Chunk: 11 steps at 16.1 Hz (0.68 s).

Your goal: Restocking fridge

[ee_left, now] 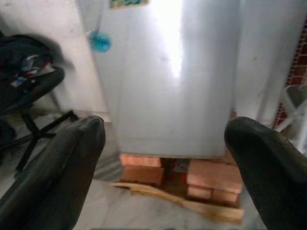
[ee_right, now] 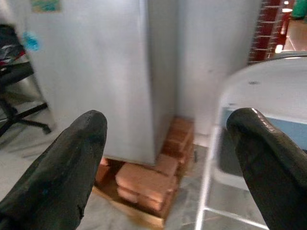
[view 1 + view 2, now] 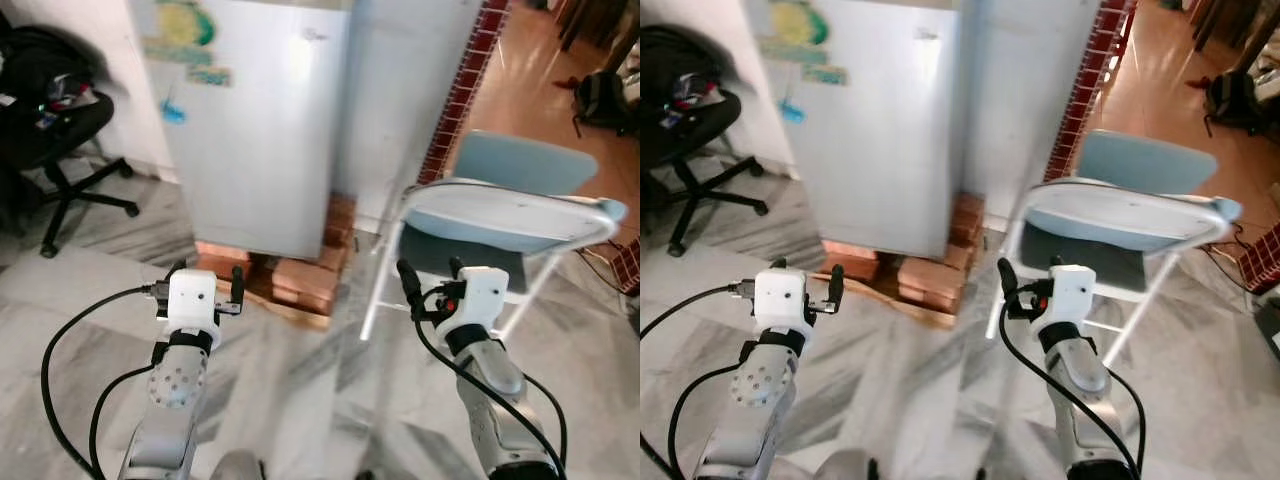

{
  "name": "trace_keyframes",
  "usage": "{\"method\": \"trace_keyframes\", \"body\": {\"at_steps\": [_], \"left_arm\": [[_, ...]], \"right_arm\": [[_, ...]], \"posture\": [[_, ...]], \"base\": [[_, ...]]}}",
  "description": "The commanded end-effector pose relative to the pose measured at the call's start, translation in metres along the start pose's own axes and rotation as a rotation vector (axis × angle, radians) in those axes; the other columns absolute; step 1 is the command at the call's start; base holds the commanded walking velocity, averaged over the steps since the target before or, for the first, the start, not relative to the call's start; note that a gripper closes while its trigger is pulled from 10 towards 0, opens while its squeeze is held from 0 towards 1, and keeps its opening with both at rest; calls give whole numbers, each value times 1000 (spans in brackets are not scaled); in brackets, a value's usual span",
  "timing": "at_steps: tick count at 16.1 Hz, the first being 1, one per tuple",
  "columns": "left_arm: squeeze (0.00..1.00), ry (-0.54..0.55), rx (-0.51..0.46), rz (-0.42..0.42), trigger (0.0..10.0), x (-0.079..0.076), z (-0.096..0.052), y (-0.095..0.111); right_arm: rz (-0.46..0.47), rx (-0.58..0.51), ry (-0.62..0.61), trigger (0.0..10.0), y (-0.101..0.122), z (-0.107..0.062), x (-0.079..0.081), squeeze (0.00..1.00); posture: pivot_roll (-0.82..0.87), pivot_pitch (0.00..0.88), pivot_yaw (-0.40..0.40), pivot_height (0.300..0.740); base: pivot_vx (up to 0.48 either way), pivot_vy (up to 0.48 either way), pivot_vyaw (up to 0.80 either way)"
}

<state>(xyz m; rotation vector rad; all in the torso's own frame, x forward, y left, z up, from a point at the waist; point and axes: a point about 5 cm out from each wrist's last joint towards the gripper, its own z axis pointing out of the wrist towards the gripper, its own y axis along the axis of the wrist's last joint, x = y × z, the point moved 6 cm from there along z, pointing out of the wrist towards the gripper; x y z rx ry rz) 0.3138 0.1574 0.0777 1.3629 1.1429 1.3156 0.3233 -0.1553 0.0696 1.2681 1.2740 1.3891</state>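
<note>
Fridge (image 3: pixel 262 130) shut, stickers unreadable; left tool (image 3: pixel 207 283), right tool (image 3: pixel 432 277) both wide, empty.

My head cameras looked down and forward at the closed fridge (image 3: pixel 255 130) on bricks (image 3: pixel 300 275), which both my wrist cameras also faced from lower, nearer.

silver fridge (image 3: pixel 255 130), orange bricks (image 3: pixel 300 275) — pale-blue chair (image 3: pixel 505 215)

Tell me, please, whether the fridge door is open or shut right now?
Shut: the fridge shows an unbroken silver front, with no interior visible.
</note>
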Motion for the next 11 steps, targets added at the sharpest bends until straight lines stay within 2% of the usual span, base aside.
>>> {"method": "trace_keyframes", "body": {"at_steps": [1, 2, 3, 5, 11], "left_arm": [[0, 9, 0, 7, 10000, 6, -3, 0], [0, 9, 0, 3, 10000, 5, -2, 0], [0, 15, 0, -9, 10000, 5, -1, 0], [0, 20, 0, -28, 10000, 5, -1, 1], [0, 23, 24, -37, 10000, 13, -7, -7]], "right_arm": [[-3, -24, 11, 10000, 6, 2, 5, 984], [-11, -22, 8, 10000, 6, 1, 4, 792], [-16, -11, 4, 10000, 5, 0, 0, 0], [-23, -9, -9, 10000, 5, 1, -5, 0], [-13, 9, -44, 10000, -3, -4, -10, 0]], "posture": [[114, 56, -40, 740], [113, 50, -46, 740], [113, 48, -49, 740], [115, 43, -50, 740], [111, 31, -45, 740]], "base": [[0, 469, 0], [0, 469, 0], [0, 469, 0], [0, 469, -266], [0, 474, -800]]}}
